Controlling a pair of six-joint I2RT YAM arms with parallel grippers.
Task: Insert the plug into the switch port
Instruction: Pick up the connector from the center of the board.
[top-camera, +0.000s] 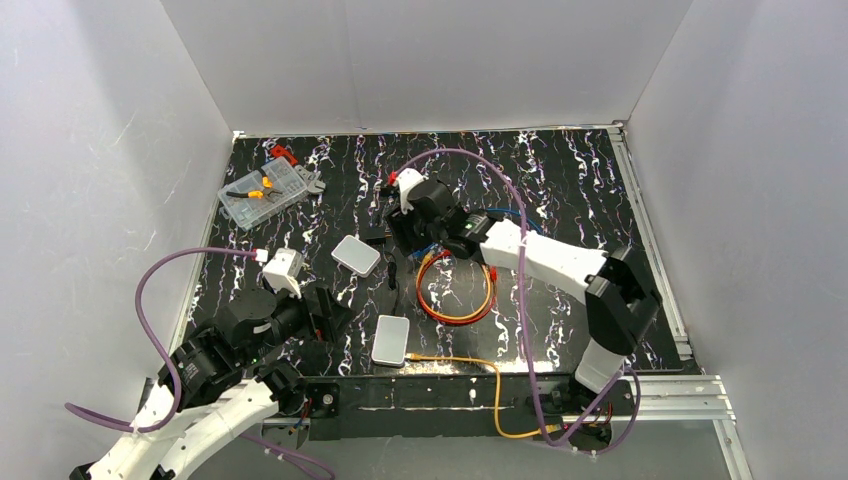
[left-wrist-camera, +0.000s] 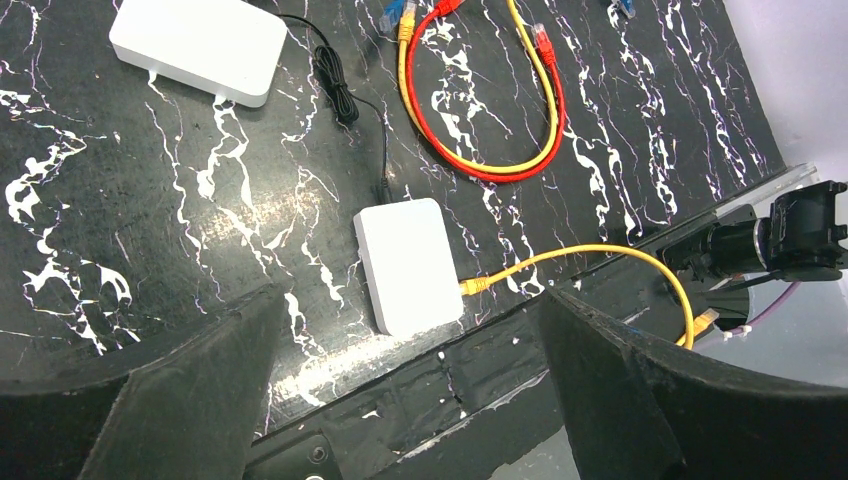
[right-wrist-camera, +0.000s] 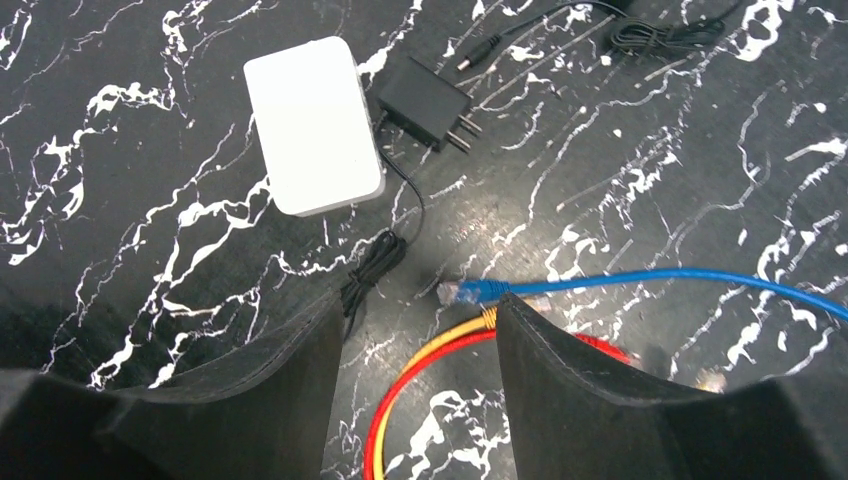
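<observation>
Right now the right pincer (right-wrist-camera: 420, 310) hangs spread over the tabletop (top-camera: 560, 190), pinching nothing. The blue plug (right-wrist-camera: 468, 291) lies flat on the black marbled surface in the gap below its two fingers, and its blue cable (right-wrist-camera: 680, 278) runs off to the right. Just beside the plug curls a loop of red cable (right-wrist-camera: 395, 405) and yellow cable together. Farther out sit a small, squarish white box (right-wrist-camera: 312, 125) and a black power adapter (right-wrist-camera: 425, 100), touching at one corner.

The left pincer (left-wrist-camera: 410, 310) is spread wide too, empty, hovering to the left of the switch (left-wrist-camera: 408, 265), the longer pale box near the front edge of the tabletop. A long yellow cable (left-wrist-camera: 590, 252) meets that box's side with its plug (left-wrist-camera: 473, 285). Whether it sits fully in the port I cannot tell. The switch lies well apart from the blue plug.
</observation>
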